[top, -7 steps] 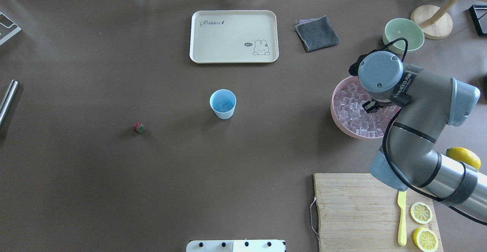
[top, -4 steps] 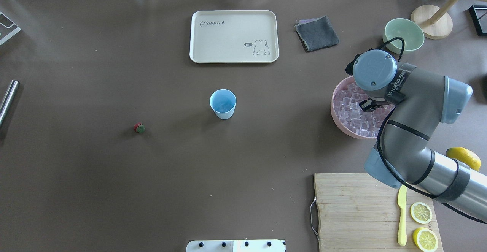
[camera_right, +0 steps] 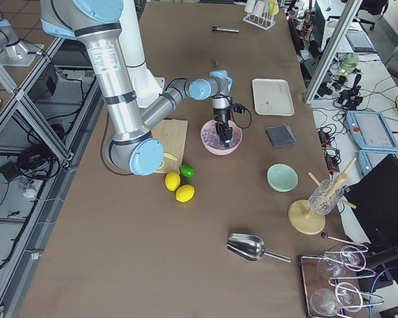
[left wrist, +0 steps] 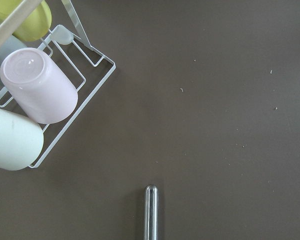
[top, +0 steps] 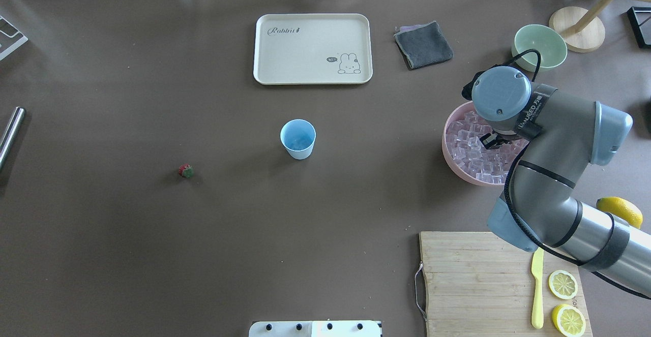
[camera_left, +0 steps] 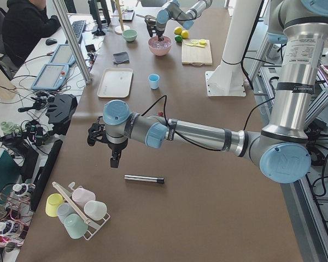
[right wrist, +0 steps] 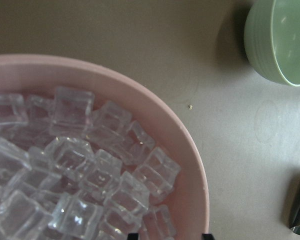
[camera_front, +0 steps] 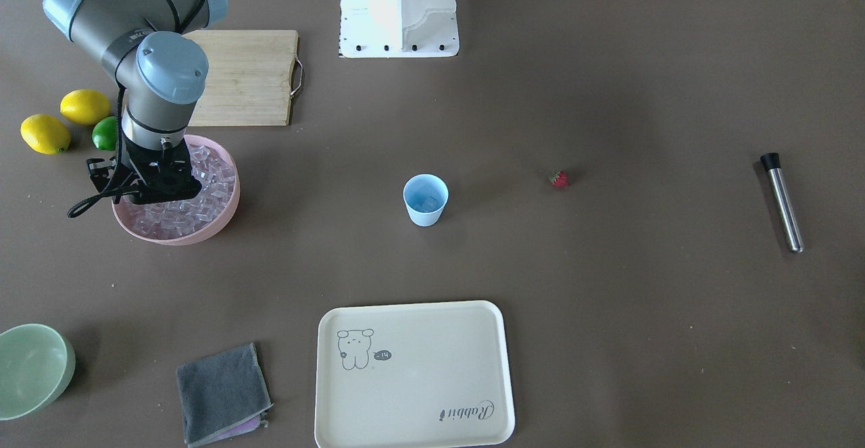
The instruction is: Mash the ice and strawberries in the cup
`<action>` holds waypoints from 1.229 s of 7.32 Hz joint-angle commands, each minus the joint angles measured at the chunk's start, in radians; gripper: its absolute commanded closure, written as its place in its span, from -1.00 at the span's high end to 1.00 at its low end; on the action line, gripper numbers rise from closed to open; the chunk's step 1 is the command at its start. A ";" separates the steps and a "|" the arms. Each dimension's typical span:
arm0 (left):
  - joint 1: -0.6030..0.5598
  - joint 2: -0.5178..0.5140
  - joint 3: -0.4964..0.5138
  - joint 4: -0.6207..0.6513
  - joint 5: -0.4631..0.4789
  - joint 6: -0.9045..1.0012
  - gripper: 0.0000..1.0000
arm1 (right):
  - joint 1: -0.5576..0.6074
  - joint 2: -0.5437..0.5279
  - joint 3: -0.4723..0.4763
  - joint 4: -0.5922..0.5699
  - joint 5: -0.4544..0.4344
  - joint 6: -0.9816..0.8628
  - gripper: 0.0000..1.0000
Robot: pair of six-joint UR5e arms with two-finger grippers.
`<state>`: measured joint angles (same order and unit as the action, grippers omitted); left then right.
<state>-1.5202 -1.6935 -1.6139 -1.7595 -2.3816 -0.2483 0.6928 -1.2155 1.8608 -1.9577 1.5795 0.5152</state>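
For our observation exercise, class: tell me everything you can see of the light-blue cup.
The cup is a small light-blue tumbler, plastic by its look, tapered toward the base, plain, no handle. It stands upright, mouth open, on the brown table near its middle, between the strawberry and the pink bowl, touching neither.

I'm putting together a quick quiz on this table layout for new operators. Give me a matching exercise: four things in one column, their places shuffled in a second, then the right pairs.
1. ice
2. strawberry
3. cup
4. yellow knife

A. flat on the wooden cutting board
B. upright near the middle of the table
C. heaped in the pink bowl
D. alone on bare table, on the robot's left of the cup

Pairs: 1-C, 2-D, 3-B, 4-A
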 commanded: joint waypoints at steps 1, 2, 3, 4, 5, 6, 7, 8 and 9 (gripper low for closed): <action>0.002 0.000 0.000 0.000 -0.001 -0.002 0.96 | 0.059 0.034 0.017 0.019 0.116 0.005 0.42; 0.002 0.002 0.000 0.000 -0.001 0.000 0.96 | 0.062 0.033 0.014 0.057 0.128 0.009 0.92; 0.002 0.002 0.002 0.000 -0.001 0.000 0.96 | 0.062 0.021 0.003 0.109 0.143 0.041 0.98; 0.002 0.000 0.003 0.000 -0.001 0.000 0.96 | 0.062 0.014 -0.024 0.165 0.170 0.060 0.98; 0.002 0.000 0.002 0.000 0.001 0.000 0.96 | 0.063 0.008 -0.052 0.227 0.212 0.084 0.98; 0.002 0.000 0.000 0.000 -0.001 -0.002 0.96 | 0.063 0.002 -0.080 0.294 0.214 0.135 0.98; 0.002 0.002 0.000 0.000 -0.001 -0.002 0.97 | 0.063 -0.001 -0.097 0.318 0.217 0.140 0.98; 0.002 0.002 0.000 0.000 -0.001 -0.002 0.96 | 0.063 0.001 -0.095 0.318 0.217 0.140 0.97; 0.002 0.002 0.000 0.000 -0.001 -0.002 0.96 | 0.063 -0.002 -0.098 0.318 0.215 0.141 0.86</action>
<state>-1.5186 -1.6922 -1.6137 -1.7595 -2.3822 -0.2500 0.7562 -1.2153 1.7684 -1.6474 1.7946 0.6518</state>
